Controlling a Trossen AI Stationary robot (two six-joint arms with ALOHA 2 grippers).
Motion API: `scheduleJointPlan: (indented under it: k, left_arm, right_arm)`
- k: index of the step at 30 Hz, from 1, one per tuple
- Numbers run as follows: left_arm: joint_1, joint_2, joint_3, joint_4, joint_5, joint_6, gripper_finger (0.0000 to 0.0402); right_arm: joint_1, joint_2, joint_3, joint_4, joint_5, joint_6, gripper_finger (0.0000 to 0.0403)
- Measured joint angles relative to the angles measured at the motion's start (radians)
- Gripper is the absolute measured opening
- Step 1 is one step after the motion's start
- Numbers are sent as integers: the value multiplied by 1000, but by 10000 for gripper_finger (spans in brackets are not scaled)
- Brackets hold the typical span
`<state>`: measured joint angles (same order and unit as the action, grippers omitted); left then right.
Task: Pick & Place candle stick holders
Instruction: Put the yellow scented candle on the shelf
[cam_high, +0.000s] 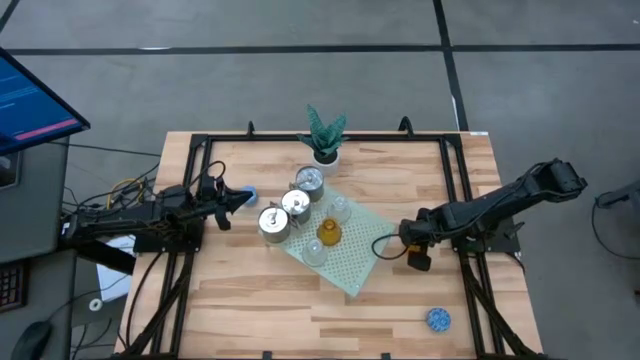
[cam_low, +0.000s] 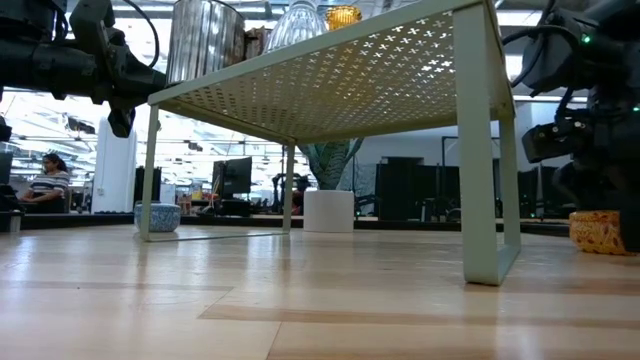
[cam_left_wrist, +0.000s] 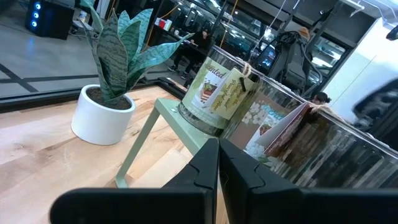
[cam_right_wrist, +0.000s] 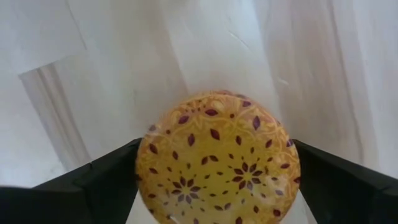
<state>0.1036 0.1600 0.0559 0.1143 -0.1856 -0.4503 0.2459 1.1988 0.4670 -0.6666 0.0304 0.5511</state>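
Observation:
An orange patterned candle stick holder (cam_right_wrist: 217, 162) stands on the table right of the pale green perforated stand (cam_high: 352, 262). My right gripper (cam_high: 416, 256) points down over it, open, one finger on each side. On the stand sit three silver holders (cam_high: 296, 203), two clear glass ones (cam_high: 340, 208) and an amber one (cam_high: 329, 233). One blue bumpy holder (cam_high: 250, 192) rests on the table just beyond my left gripper (cam_high: 238, 198), which is shut and level above the table. Another blue holder (cam_high: 438, 320) lies near the front right. My right gripper comes from above with its fingers (cam_right_wrist: 106, 180) beside the orange holder's side walls (cam_right_wrist: 146, 168). Whether they touch it, I cannot tell. The holder stands upright with its base on the table (cam_low: 598, 232).
A green-leaved plant in a white pot (cam_high: 324, 138) stands at the far edge behind the stand. The stand rests on thin legs (cam_low: 485, 200) above the table. A black frame (cam_high: 455, 175) runs along the table's sides. Bare wood lies at the front.

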Motion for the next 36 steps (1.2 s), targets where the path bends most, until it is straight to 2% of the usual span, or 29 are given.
scheduleJointPlan:
  k: [13,23,36]
  left_arm:
    - [0,0,0,0,0,0,11]
    - [0,0,0,0,0,0,11]
    - [0,0,0,0,0,0,11]
  right_arm:
    - [0,-1,-6,1,19,13,286]
    - [1,0,22,-16,13,53,291]
    - [0,-3,205,-305,17,30,291]
